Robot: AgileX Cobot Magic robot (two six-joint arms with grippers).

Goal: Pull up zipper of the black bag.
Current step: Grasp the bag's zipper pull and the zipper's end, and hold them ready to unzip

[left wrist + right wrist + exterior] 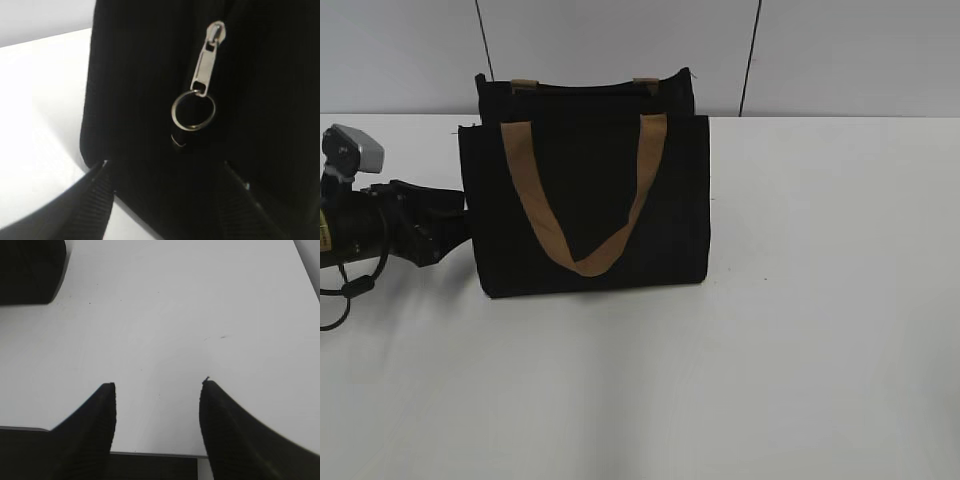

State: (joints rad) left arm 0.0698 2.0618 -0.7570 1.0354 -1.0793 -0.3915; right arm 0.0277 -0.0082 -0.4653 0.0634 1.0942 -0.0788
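Note:
The black bag (585, 190) stands upright on the white table, and its tan strap handle (582, 255) hangs down the front. In the left wrist view the bag's end (135, 75) fills the frame. The zipper's silver pull tab (205, 65) hangs there with a metal ring (193, 111) on it. My left gripper (165, 167) is open, its fingertips close to the bag's end just below the ring and not holding it. It sits at the bag's left side in the exterior view (455, 215). My right gripper (157, 385) is open and empty over bare table.
The white table (800, 330) stretches in front of the bag and to its right. A grey panelled wall (820, 50) stands behind it. A corner of the bag (27, 270) shows at the top left of the right wrist view.

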